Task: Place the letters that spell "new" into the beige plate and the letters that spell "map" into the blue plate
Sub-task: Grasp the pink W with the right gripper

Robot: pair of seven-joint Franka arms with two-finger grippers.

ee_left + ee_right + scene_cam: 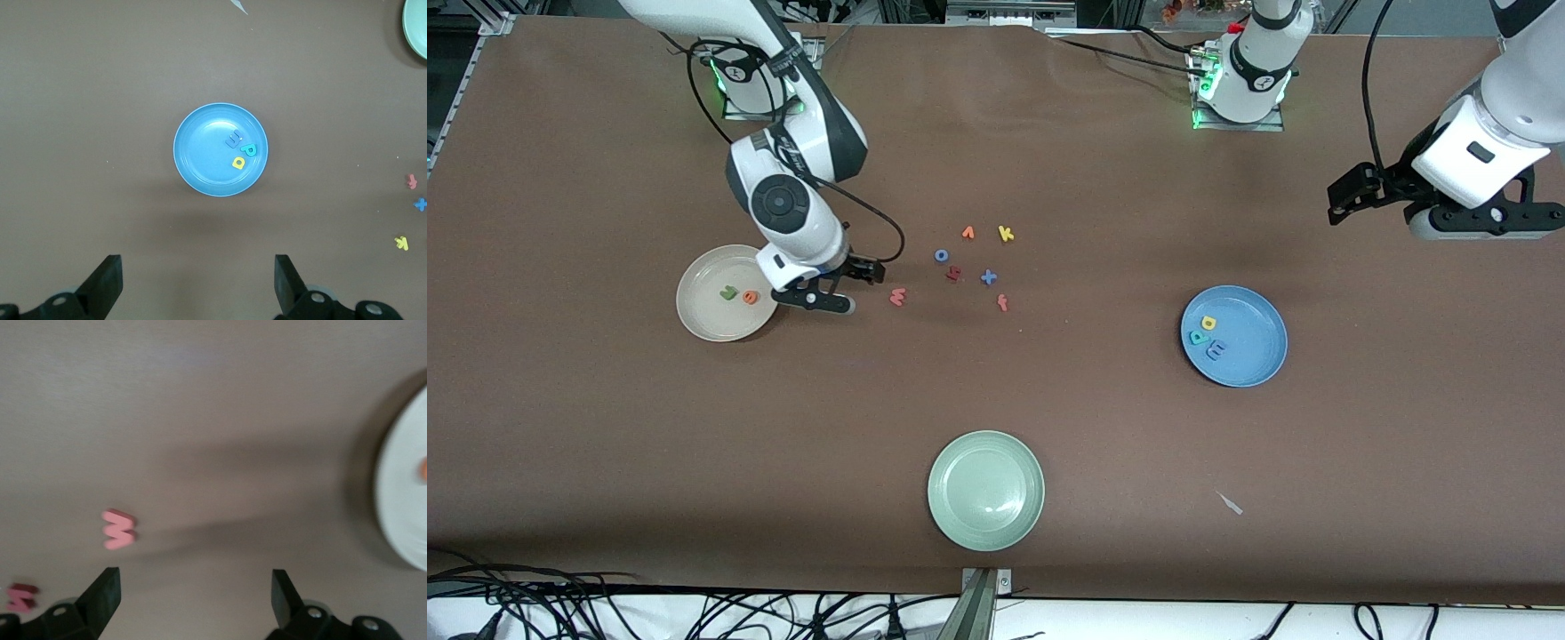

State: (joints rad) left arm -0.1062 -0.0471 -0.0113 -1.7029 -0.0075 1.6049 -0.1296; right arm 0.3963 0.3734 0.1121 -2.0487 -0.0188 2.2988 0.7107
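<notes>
My right gripper hangs low over bare table just beside the beige plate, on the side toward the loose letters, jaws spread wide and holding nothing. In that plate lie the green n and the orange e, side by side and close together. The salmon w lies flat on the table, near my right gripper and apart from the plate; my right wrist view shows it off to one side of my open fingers, not between them.

My left gripper waits high over the left arm's end of the table, jaws wide and empty. The blue plate holds the yellow a, the teal p and the blue m, clustered close together near the rim; my left wrist view looks straight down on that plate.

Loose on the table beside the w are the dark red letter, a blue o, an orange v, a yellow k, a blue cross and a small red letter. The green plate sits nearest the front camera.
</notes>
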